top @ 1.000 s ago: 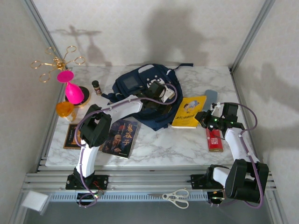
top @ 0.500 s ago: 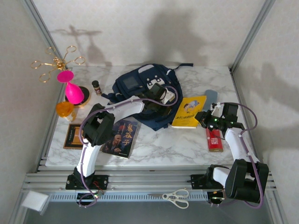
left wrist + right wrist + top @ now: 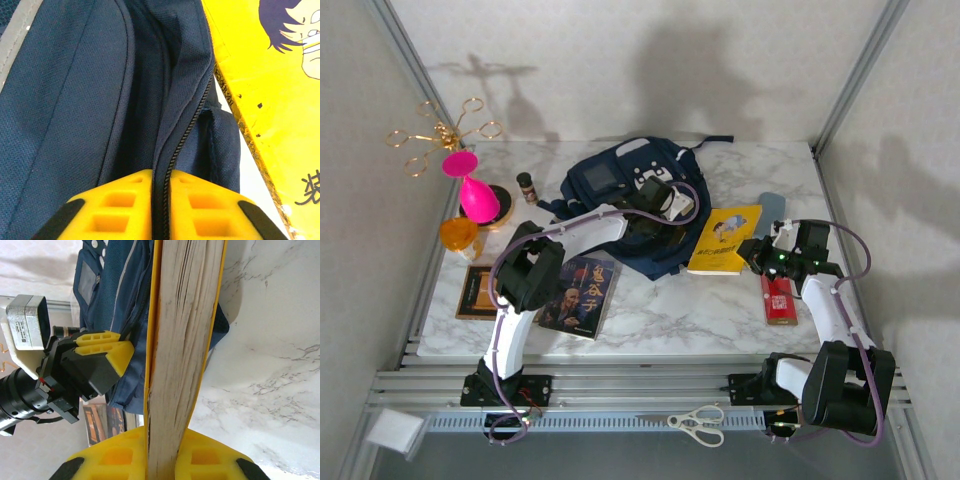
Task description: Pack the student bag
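The student bag point(image 3: 605, 180) lies at the back middle of the table, navy with grey-white patches. My left gripper point(image 3: 670, 208) is at the bag's right side. In the left wrist view its yellow jaws point(image 3: 161, 172) are shut on the bag's point(image 3: 75, 100) zipper edge, with the black zip teeth running between them. A yellow book point(image 3: 725, 238) lies just right of the bag. My right gripper point(image 3: 752, 252) is shut on the book's near edge; the right wrist view shows the page block point(image 3: 185, 340) pinched between its fingers, with the bag point(image 3: 127, 295) and the left gripper point(image 3: 107, 347) beyond.
A dark book with a portrait point(image 3: 578, 293) and a brown flat item point(image 3: 475, 292) lie front left. A red pack point(image 3: 779, 298) lies front right. A pink vase point(image 3: 475, 190), an orange cup point(image 3: 458, 233), a small bottle point(image 3: 526, 186) and a gold rack point(image 3: 440, 130) crowd the back left.
The left gripper's jaws have closed onto the bag's zipper edge and the wrist shifted slightly. The right arm and the yellow book have stayed put.
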### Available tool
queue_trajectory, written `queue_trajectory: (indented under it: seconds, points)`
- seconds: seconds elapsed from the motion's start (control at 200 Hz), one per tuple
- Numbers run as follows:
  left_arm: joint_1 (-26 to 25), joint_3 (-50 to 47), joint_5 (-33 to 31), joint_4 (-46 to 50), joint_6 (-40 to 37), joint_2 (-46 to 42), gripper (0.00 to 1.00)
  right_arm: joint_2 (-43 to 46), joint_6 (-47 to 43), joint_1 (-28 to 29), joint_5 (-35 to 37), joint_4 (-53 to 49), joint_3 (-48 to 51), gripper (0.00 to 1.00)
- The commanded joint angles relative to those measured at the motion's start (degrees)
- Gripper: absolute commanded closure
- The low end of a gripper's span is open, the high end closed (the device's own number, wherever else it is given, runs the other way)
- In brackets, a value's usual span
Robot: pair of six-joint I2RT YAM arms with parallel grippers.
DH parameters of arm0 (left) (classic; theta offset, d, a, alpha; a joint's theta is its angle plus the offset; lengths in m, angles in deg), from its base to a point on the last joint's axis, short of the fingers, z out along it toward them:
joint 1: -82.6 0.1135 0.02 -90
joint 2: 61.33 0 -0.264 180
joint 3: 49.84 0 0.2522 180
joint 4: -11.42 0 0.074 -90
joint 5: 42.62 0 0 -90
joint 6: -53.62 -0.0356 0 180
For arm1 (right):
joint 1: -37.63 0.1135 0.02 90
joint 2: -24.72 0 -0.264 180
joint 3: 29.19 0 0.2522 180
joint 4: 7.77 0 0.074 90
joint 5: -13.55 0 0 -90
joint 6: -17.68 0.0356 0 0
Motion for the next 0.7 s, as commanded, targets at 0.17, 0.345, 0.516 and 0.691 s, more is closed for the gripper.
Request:
queue_trajectory:
  seconds: [0.17,0.345,0.516,0.691]
  points:
    - [1.53,-1.74,2.14,-3.91,1.87,-4.33,0.79,1.07,-0.32,0.28,-2.10,2.67,-0.34,1.00]
    - [1.87,-1.91,1.76,-3.77,2.00,-3.63,0.83,1.16,-0.23,0.26,-2.15,2.71,-0.25,1.00]
    - [1.73,-2.34,3.16,-2.96,1.52,-2.58,0.75,1.17,-0.32,0.25,-2.04,2.74,-0.18,1.00]
    - [1.65,-2.67,4.79,-3.17,1.55,-2.49,0.70,0.92,-0.01,0.27,-2.10,3.15,-0.15,1.00]
